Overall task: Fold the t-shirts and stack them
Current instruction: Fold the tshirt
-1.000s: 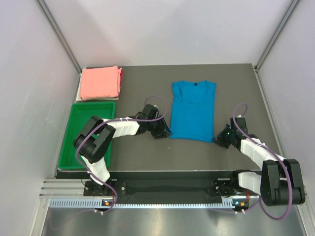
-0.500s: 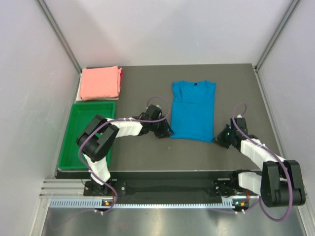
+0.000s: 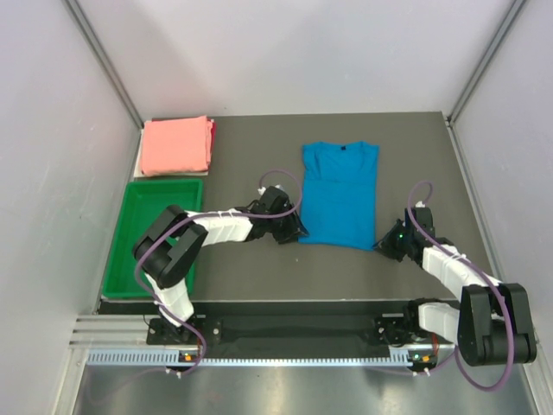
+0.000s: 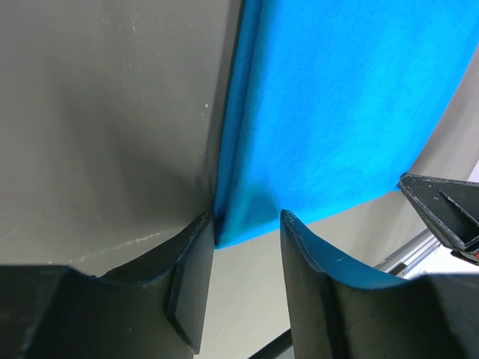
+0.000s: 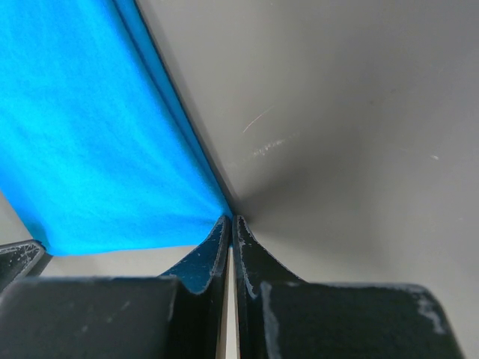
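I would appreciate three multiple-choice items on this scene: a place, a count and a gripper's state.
1. Where does the pink t-shirt lie relative to the green tray? A. inside it B. beyond it, at the far left C. on its near side
2. How many t-shirts show? A. one B. two C. three
3. How is the left gripper? A. shut on the tray B. shut on nothing C. open, astride the blue t-shirt's near left corner
Key: 1 B, it lies folded beyond the tray; 2 C, one pink, one red under it, one blue; 3 C, a gap shows between its fingers.
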Available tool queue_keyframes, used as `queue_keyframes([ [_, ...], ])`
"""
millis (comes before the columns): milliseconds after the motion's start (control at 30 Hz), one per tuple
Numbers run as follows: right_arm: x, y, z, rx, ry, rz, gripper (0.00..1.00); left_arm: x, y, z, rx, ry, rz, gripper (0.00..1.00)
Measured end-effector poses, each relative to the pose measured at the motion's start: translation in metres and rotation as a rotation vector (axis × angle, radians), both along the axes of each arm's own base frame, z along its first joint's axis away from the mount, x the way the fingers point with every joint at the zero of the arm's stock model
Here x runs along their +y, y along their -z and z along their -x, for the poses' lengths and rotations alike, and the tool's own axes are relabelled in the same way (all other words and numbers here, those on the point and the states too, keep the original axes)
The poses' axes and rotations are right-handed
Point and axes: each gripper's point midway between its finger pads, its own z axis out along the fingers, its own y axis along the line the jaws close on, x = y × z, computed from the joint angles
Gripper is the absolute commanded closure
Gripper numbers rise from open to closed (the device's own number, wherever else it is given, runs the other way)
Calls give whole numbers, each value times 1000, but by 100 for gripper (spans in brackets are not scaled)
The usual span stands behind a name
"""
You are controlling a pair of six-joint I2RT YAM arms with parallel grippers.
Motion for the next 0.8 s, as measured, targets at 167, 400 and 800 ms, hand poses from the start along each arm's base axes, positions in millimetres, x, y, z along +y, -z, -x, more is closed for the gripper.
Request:
queue_keyframes([
  [167,0,0,0,-5,-5,0,100,0,0,4,-15,-18,-3,51],
  [400,1,0,-1,-13,-11,-2,100,1,0,8,-45,-31,-51,51],
  [800,2,0,-2,-26,-29,0,100,10,2,9,-68,-65,-160,51],
])
